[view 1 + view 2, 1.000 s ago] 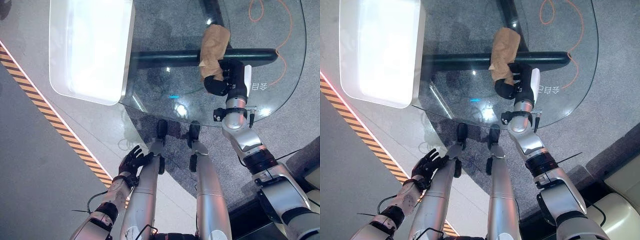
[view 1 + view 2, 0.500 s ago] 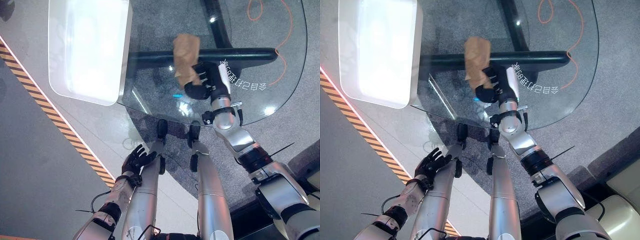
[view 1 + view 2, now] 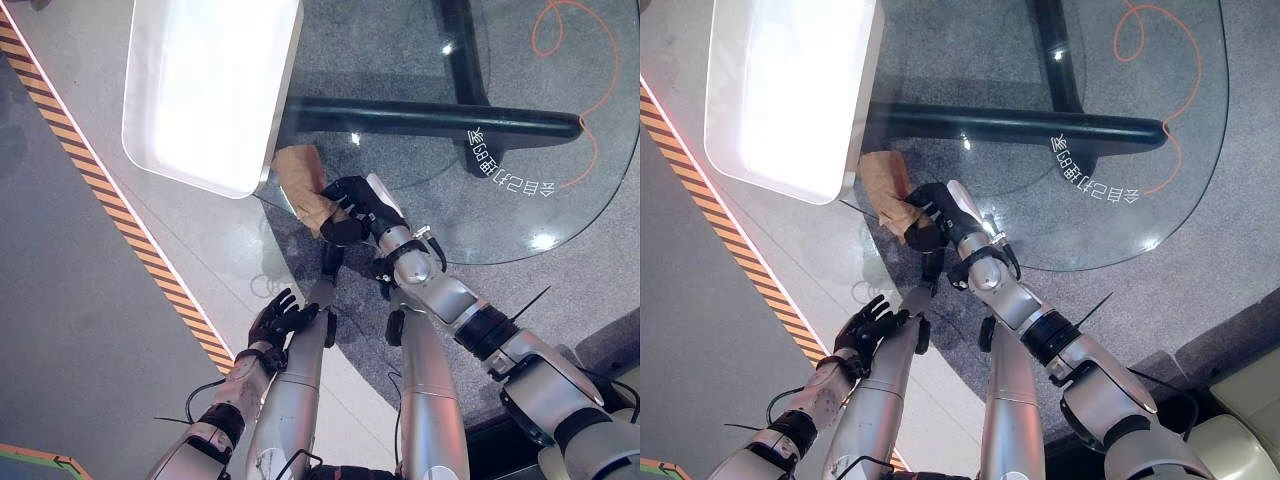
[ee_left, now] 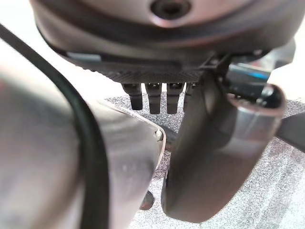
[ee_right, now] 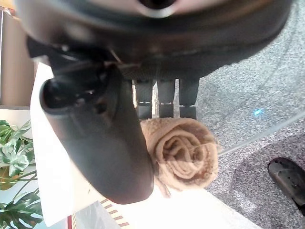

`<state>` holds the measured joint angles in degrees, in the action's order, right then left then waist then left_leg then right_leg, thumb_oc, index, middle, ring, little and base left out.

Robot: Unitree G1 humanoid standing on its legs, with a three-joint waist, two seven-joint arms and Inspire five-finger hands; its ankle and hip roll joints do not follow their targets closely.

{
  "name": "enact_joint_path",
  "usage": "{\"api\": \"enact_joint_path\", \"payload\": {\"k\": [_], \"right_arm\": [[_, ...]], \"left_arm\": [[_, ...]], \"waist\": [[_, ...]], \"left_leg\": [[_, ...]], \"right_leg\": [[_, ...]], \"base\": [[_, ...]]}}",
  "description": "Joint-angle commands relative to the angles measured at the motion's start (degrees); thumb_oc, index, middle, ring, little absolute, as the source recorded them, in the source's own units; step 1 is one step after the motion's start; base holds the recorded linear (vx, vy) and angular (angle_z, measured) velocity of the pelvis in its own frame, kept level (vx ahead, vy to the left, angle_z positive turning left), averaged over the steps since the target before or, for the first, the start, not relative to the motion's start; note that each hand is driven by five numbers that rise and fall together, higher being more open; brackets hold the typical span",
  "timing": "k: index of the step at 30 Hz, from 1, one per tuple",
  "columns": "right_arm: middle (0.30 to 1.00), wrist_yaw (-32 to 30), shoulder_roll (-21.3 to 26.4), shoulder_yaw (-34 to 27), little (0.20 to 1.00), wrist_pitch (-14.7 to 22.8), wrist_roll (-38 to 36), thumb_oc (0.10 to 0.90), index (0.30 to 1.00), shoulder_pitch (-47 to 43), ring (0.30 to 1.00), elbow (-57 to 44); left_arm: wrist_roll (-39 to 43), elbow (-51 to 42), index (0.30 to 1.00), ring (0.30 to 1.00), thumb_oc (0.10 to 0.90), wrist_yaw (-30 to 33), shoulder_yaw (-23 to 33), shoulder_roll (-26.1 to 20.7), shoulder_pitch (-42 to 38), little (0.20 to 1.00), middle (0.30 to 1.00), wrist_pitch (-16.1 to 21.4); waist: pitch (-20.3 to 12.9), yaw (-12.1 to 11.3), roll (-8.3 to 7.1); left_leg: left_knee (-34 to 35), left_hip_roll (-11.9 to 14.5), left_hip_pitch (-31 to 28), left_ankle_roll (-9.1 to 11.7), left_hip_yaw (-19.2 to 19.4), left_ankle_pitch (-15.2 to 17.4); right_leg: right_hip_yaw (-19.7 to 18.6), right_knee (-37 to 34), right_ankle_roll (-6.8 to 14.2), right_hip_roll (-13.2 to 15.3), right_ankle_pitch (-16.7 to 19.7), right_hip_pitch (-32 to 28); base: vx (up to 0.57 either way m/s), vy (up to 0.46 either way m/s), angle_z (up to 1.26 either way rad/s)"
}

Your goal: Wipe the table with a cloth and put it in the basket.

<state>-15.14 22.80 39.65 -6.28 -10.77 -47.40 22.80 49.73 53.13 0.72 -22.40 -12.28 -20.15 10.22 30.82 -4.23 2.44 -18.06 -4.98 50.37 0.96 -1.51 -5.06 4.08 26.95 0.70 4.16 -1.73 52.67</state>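
Movement: since a second earlier, the right hand [image 3: 345,212] had carried the cloth [image 3: 303,187] through the air above the glass table [image 3: 420,150], from its far middle to the near corner beside the basket [image 3: 215,85].
Camera: the whole picture had also shifted between frames, so part of that change was the head moving.
Right hand: its fingers were curled round the cloth, with the thumb [image 5: 102,143] on one side and the fingers [image 5: 167,102] on the other; the cloth sat bunched just past the fingertips.
Cloth position: it was held in the air above the table's edge, ahead of the right hand and just beside the basket's near rim; whether it touched the rim could not be told.
Left hand: the left hand [image 3: 277,318] hung low, well apart from the table, with its fingers spread loosely and holding nothing.
Meaning for the task: the move above the table looked about finished, and the likely next step was to carry the cloth back over the middle of the table.
Cloth material: tan terry towelling, soft and nubbly, rolled into a loose spiral in the right wrist view.
Table material: clear glass with a rounded edge, smooth and reflective, over a dark tubular frame [image 3: 430,118].
Basket: a white, smooth-walled rectangular tub with rounded corners, brightly lit inside.
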Motion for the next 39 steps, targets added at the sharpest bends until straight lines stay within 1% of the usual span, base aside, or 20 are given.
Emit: {"api": "enact_joint_path", "payload": {"k": [1,6,9,14,17,19,25,27,30,31,34,38,39], "right_arm": [[0.3,-2.42,-2.85,-1.76,0.2,5.04,-0.55,0.1,0.3,-0.62,0.3,-8.88],[0.3,-4.98,-2.46,-3.45,0.2,5.93,-1.67,0.1,0.3,-0.27,0.3,-8.45],[0.3,-6.16,-2.12,-5.02,0.2,6.45,-2.76,0.1,0.3,-0.01,0.3,-8.87],[0.3,-6.9,-1.63,-6.88,0.2,6.44,-4.1,0.1,0.3,0.69,0.3,-9.16],[0.3,-6.99,-0.85,-8.34,0.2,6.62,-4.48,0.1,0.3,1.65,0.3,-9.62],[0.3,-6.8,-0.13,-9.26,0.2,6.4,-4.51,0.1,0.3,2.41,0.3,-10.45],[0.3,-5.84,2.14,-11.77,0.2,7.14,-5.21,0.1,0.3,5.77,0.3,-11.23],[0.3,-5.2,2.91,-13.32,0.2,8.32,-5.75,0.1,0.3,7.35,0.3,-10.78],[0.3,-4.61,3.31,-14.43,0.2,8.78,-5.87,0.1,0.3,8.87,0.3,-10.99],[0.3,-3.98,3.64,-15.07,0.2,8.88,-5.41,0.1,0.3,9.91,0.3,-11.14],[0.3,-2.7,4.5,-16.16,0.2,9.39,-4.87,0.1,0.3,11.66,0.3,-11.81],[0.3,-0.72,6.0,-18.78,0.2,11.89,-6.83,0.1,0.3,16.36,0.3,-14.55],[0.3,0.14,6.18,-20.05,0.2,12.61,-8.07,0.1,0.3,18.47,0.3,-16.23]], "left_arm": [[-1.46,0.48,0.9,0.9,0.8,0.34,-2.21,1.31,4.5,0.9,0.9,-0.47],[-1.44,0.64,0.9,0.9,0.8,0.37,-2.07,1.34,4.89,0.9,0.9,-0.04],[-1.13,0.5,0.9,0.9,0.8,0.12,-1.96,1.33,5.21,0.9,0.9,1.06],[-0.37,-1.47,0.9,0.9,0.8,-0.23,-1.61,0.76,5.7,0.9,0.9,1.96],[-0.92,-2.41,0.9,0.9,0.8,-0.31,-1.17,0.07,7.02,0.9,0.9,3.31],[-1.62,-3.73,0.9,0.9,0.8,-0.89,-1.0,-0.76,8.04,0.9,0.9,4.91],[-2.64,-10.45,0.9,0.9,0.8,-1.53,-0.14,-3.44,10.92,0.9,0.9,7.32],[-2.32,-13.86,0.9,0.9,0.8,-1.41,-0.04,-4.77,12.02,0.9,0.9,7.4],[-1.78,-16.5,0.9,0.9,0.8,-2.09,0.13,-6.08,12.8,0.9,0.9,6.73],[-1.21,-18.02,0.9,0.9,0.8,-3.03,0.33,-6.63,13.44,0.9,0.9,6.24],[-0.13,-20.53,0.9,0.9,0.8,-4.67,1.01,-7.27,14.65,0.9,0.9,5.7],[7.64,-26.03,0.9,0.9,0.8,-10.87,2.51,-7.88,17.6,0.9,0.9,4.6],[10.22,-28.27,0.9,0.9,0.8,-13.3,3.32,-8.08,18.75,0.9,0.9,3.7]], "waist": [[-1.03,0.33,1.85],[-1.03,0.4,1.8],[-1.03,0.52,1.73],[-1.03,0.6,1.8],[-1.03,0.47,1.97],[-1.03,0.49,2.04],[-1.03,0.3,2.53],[-1.03,0.17,2.67],[-1.03,0.2,2.58],[-1.03,0.23,2.41],[-1.03,0.19,2.06],[-1.03,0.31,1.32],[-1.03,0.41,0.99]], "left_leg": [[-4.85,-2.6,-0.29,-3.64,3.1,5.8],[-4.81,-2.47,-0.5,-3.71,3.1,5.85],[-4.65,-2.36,-0.89,-3.75,3.05,5.87],[-4.18,-2.32,-2.08,-3.79,2.98,5.93],[-3.8,-2.36,-3.24,-3.67,2.77,5.86],[-3.49,-2.31,-4.07,-3.65,2.7,5.81],[-2.22,-2.31,-7.29,-3.47,2.12,5.71],[-1.7,-2.22,-9.03,-3.46,1.82,5.7],[-1.11,-2.19,-10.96,-3.41,1.5,5.73],[-0.63,-2.21,-12.47,-3.4,1.23,5.7],[0.18,-2.04,-14.44,-3.49,1.02,5.72],[0.76,-1.91,-17.16,-3.66,0.53,6.0],[0.8,-1.9,-18.13,-3.7,0.36,6.2]], "right_leg": [[0.65,-4.75,2.0,-1.26,3.88,-0.09],[0.59,-4.64,2.06,-1.31,3.9,-0.24],[0.45,-4.64,2.08,-1.4,3.92,-0.56],[0.69,-4.96,1.98,-1.48,3.82,-1.68],[0.82,-5.18,1.9,-1.53,3.72,-2.85],[0.85,-5.33,1.9,-1.62,3.75,-3.59],[1.43,-6.06,1.65,-1.72,3.07,-7.31],[1.62,-6.09,1.53,-1.73,2.68,-9.03],[1.75,-6.32,1.36,-1.82,2.31,-10.95],[1.87,-6.5,1.25,-1.94,2.07,-12.45],[2.01,-7.05,1.16,-2.02,1.78,-14.46],[2.06,-7.57,0.96,-2.22,1.22,-17.52],[2.11,-7.66,0.99,-2.28,1.07,-18.59]], "base": [[0.0,0.0,0.0],[0.0,0.0,0.0],[0.0,0.0,0.0],[0.0,0.0,0.0],[0.0,0.0,0.0],[-0.02,-0.008,0.0],[-0.05,-0.017,0.0],[-0.05,-0.038,0.0],[-0.04,-0.027,0.0],[-0.05,-0.02,0.01],[-0.03,-0.024,0.0],[-0.02,-0.051,0.01],[-0.01,-0.053,0.01]]}}
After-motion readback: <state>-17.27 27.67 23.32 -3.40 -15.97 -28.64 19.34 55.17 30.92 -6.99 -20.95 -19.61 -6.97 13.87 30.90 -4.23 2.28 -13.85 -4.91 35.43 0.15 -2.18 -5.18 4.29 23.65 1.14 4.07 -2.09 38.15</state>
